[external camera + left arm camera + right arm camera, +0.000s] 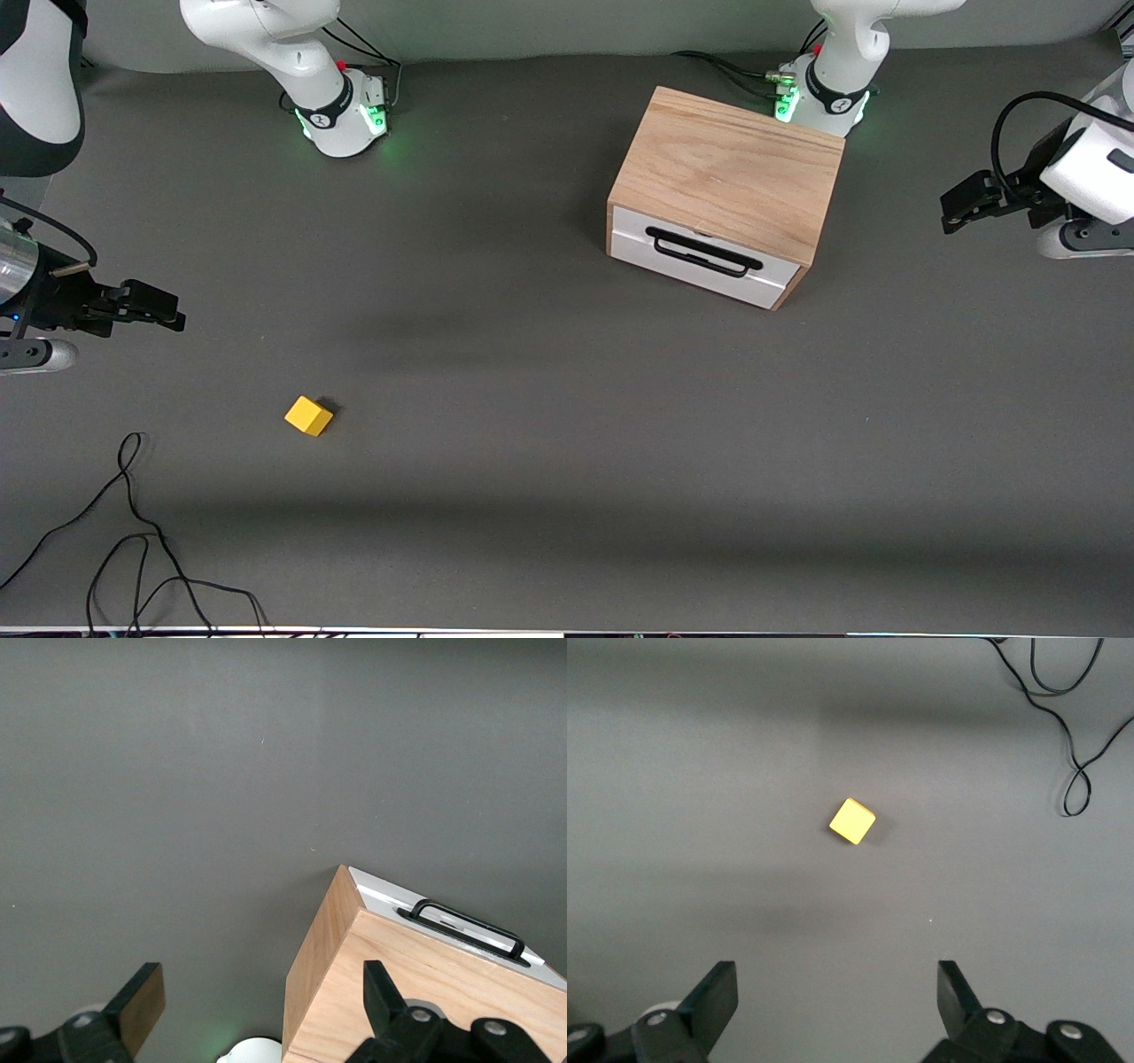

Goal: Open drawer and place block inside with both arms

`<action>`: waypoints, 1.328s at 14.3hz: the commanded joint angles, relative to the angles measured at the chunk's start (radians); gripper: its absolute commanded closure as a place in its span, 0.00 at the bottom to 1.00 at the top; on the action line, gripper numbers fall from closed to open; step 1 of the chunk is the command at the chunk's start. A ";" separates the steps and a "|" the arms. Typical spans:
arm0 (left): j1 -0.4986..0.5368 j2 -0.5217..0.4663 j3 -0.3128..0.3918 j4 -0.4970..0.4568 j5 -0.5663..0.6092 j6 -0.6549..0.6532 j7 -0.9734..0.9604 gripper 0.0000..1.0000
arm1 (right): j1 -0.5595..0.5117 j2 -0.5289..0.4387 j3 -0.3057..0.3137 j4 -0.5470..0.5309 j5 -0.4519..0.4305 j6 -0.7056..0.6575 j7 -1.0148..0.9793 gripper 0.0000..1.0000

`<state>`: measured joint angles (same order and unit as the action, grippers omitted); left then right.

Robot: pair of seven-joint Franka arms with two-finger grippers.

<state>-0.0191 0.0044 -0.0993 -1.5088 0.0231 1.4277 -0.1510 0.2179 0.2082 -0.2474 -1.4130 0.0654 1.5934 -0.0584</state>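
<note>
The light oak box (728, 173) stands near the left arm's base. Its drawer (700, 259) has a white front and a black bar handle (704, 252), and it is shut. The box (416, 992) and the handle (467, 927) also show in the left wrist view. The yellow block (308, 416) lies on the grey table, nearer to the front camera, toward the right arm's end; it shows in the right wrist view (852, 821). My right gripper (155, 308) (837, 992) is open and empty, over the table near the block. My left gripper (961, 206) (261, 992) is open and empty, over the table beside the box.
Loose black cables (133, 532) lie on the table near the front camera at the right arm's end, and show in the right wrist view (1072, 726). The arm bases (341, 115) (824, 89) stand along the table's edge farthest from the front camera.
</note>
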 commanded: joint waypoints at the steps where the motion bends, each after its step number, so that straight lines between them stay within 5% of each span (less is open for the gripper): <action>1: -0.002 -0.001 0.001 0.009 0.012 -0.007 0.016 0.00 | 0.005 -0.013 -0.004 0.003 -0.007 -0.013 0.008 0.00; 19: -0.002 0.000 0.003 0.010 0.014 -0.015 0.016 0.00 | -0.012 0.051 -0.020 -0.052 0.028 0.141 -0.023 0.00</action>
<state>-0.0191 0.0045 -0.0989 -1.5088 0.0237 1.4261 -0.1510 0.2045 0.2559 -0.2664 -1.4524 0.0862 1.7026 -0.0641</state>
